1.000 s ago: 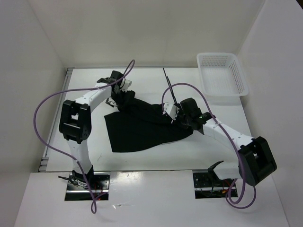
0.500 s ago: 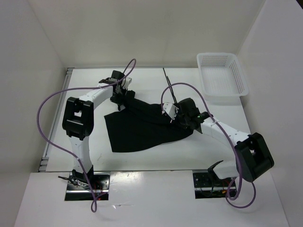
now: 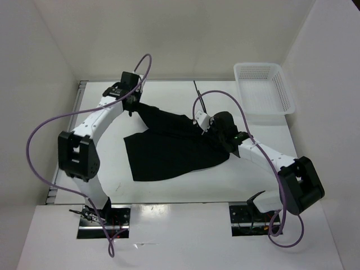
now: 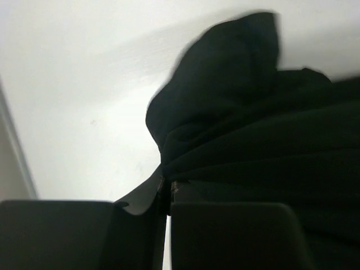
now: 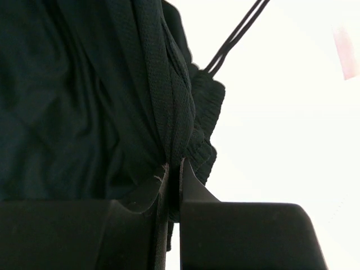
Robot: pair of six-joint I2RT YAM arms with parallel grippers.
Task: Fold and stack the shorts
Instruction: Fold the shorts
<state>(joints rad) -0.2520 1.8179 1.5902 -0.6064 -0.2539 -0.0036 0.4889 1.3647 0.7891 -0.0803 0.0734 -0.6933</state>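
The black shorts (image 3: 169, 146) lie spread on the white table, their upper edge pulled taut between my two grippers. My left gripper (image 3: 135, 104) is shut on the shorts' far left corner, and the fabric (image 4: 247, 129) bunches right above its jaws (image 4: 167, 188). My right gripper (image 3: 211, 128) is shut on the ribbed waistband (image 5: 194, 129) at the right. The thin black drawstring (image 5: 236, 36) runs up and away from that bunch, and shows on the table as the drawstring (image 3: 203, 109).
A white lattice basket (image 3: 264, 88) stands at the back right corner. A purple cable (image 3: 42, 129) loops wide to the left of the left arm. The table's left edge has a metal rail (image 3: 67, 140).
My left gripper closed on the shorts' left corner and moved back and left, stretching the fabric. The right gripper stayed shut on the waistband and moved a short way.
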